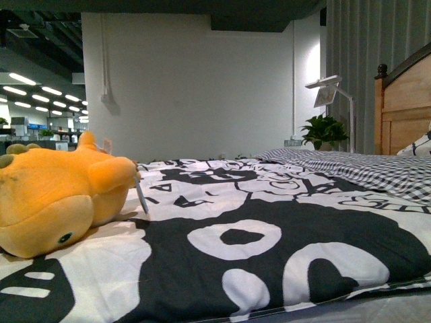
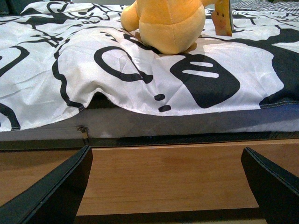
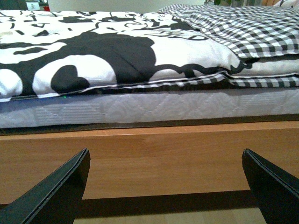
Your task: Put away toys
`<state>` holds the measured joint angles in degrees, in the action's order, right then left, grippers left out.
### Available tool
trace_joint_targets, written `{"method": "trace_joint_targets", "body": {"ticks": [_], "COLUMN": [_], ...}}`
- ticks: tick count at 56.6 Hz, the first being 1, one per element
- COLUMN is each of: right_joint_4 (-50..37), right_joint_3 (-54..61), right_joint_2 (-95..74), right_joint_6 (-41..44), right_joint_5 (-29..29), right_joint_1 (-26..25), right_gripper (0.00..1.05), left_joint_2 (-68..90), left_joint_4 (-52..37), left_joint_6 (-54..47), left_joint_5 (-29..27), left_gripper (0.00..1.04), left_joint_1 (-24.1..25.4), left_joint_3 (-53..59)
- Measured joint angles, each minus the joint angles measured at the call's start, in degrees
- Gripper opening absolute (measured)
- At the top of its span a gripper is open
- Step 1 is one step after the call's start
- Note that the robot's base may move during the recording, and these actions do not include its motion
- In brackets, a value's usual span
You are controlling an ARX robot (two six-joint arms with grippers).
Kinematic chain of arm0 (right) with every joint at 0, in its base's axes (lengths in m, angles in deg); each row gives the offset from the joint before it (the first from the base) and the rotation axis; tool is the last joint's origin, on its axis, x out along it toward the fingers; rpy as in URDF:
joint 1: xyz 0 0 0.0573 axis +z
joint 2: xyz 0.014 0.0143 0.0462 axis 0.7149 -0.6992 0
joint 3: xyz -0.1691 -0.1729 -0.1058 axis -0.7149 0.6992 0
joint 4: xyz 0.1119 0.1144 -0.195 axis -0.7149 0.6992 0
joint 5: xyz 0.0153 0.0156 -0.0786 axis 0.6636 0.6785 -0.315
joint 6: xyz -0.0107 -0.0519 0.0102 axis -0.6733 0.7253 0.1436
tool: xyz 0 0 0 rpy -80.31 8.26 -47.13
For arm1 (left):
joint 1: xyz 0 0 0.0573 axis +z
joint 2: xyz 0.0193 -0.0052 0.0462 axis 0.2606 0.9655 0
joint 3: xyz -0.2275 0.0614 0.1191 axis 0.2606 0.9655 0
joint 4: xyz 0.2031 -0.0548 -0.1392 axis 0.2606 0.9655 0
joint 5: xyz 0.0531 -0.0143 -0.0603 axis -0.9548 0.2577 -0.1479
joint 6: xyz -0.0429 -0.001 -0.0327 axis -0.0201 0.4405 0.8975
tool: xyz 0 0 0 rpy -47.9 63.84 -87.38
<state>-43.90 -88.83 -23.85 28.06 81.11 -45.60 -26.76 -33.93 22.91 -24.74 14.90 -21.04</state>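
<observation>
An orange-yellow plush toy (image 1: 54,198) lies on the black-and-white bedding (image 1: 256,235) at the left of the front view, a paper tag hanging at its side. The left wrist view shows the same plush toy (image 2: 166,23) on the bed above the wooden side rail (image 2: 163,172). My left gripper (image 2: 167,186) is open, low in front of that rail and well short of the toy. My right gripper (image 3: 166,186) is open too, facing the wooden bed rail (image 3: 159,158) with nothing between its fingers. Neither arm appears in the front view.
A checked blanket (image 1: 363,171) covers the bed's right part. The wooden headboard (image 1: 404,101) rises at the far right, with a potted plant (image 1: 324,131) and a white lamp (image 1: 333,94) beside it. A white wall stands behind the bed.
</observation>
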Motion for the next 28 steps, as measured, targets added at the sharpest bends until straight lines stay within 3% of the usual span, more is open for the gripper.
{"method": "trace_joint_targets", "body": {"ticks": [28], "right_joint_4": [0.02], "right_joint_3": [0.00], "right_joint_2": [-0.04], "right_joint_6": [0.00], "right_joint_5": [0.20], "right_joint_1": [0.00], "right_gripper": [0.98], "left_joint_2": [0.07], "left_joint_4": [0.00], "left_joint_6": [0.00], "left_joint_5": [-0.07], "left_gripper": [0.98], "left_joint_1": [0.00], "left_joint_3": [0.00]}}
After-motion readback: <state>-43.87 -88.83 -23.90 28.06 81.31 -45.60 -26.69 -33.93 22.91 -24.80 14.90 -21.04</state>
